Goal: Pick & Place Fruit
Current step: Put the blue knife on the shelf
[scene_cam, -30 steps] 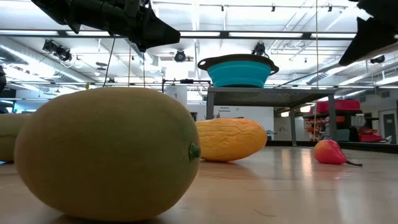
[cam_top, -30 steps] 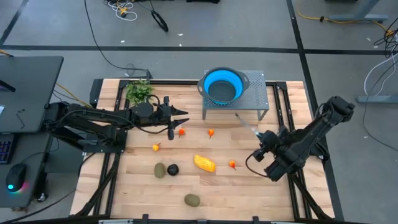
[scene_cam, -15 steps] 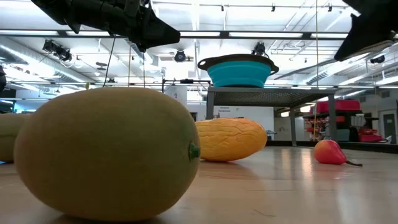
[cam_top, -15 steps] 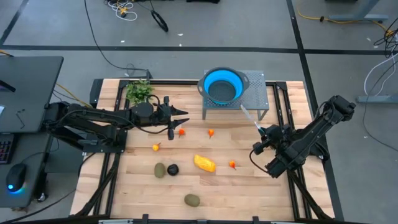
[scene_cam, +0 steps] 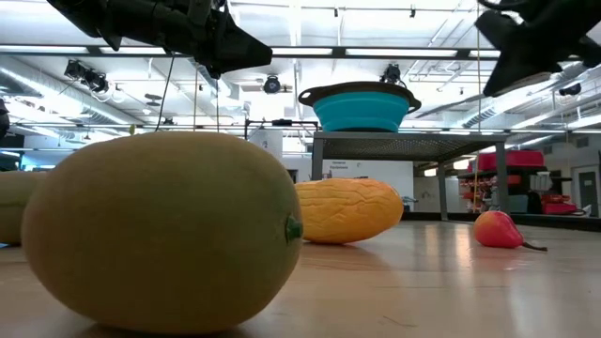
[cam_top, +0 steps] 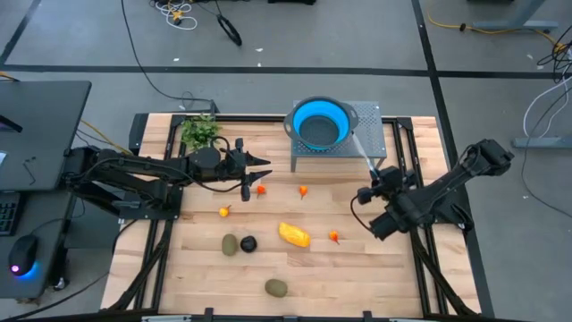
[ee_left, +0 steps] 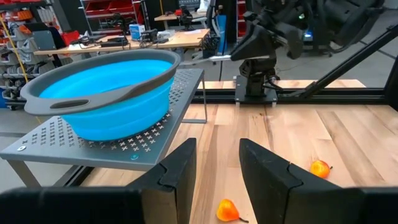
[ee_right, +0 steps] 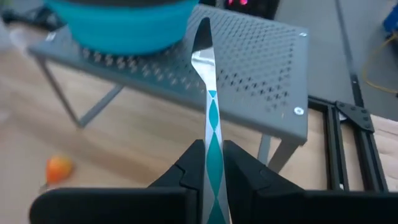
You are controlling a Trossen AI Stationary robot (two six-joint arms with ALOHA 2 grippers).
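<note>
My right gripper [cam_top: 376,185] is shut on a thin silver utensil with teal diamonds [ee_right: 208,93]; its tip reaches over the grey perforated stand [cam_top: 366,134] beside the blue bowl [cam_top: 321,122]. My left gripper [ee_left: 216,171] hangs open above the table's far left part, over a tiny orange-red fruit [cam_top: 260,190]. On the table lie the elongated yellow-orange piece [cam_top: 294,234], more tiny orange-red fruits [cam_top: 304,190] [cam_top: 223,211] [cam_top: 334,236], two olive ovals [cam_top: 231,244] [cam_top: 276,287] and the blackish round [cam_top: 248,243]. My right gripper pinches the utensil's handle end [ee_right: 211,137] between its two fingers [ee_right: 191,163]. The utensil runs along the fingers and sticks out ahead of them, toward the table's far left. It is lifted clear of the table, its tip [cam_top: 354,136] above the stand.
A leafy green sprig [cam_top: 200,131] lies at the far left corner. The bowl sits on the raised stand at the far edge. In the low view an olive oval [scene_cam: 160,230] fills the foreground, with the yellow-orange piece [scene_cam: 347,209] and a red fruit [scene_cam: 498,230] behind.
My right gripper has moved toward the table's far edge and the stand, turning as it went. The utensil has stayed in the hold; its tip has swung from over the bare table up to the stand beside the bowl. The left arm has kept still.
</note>
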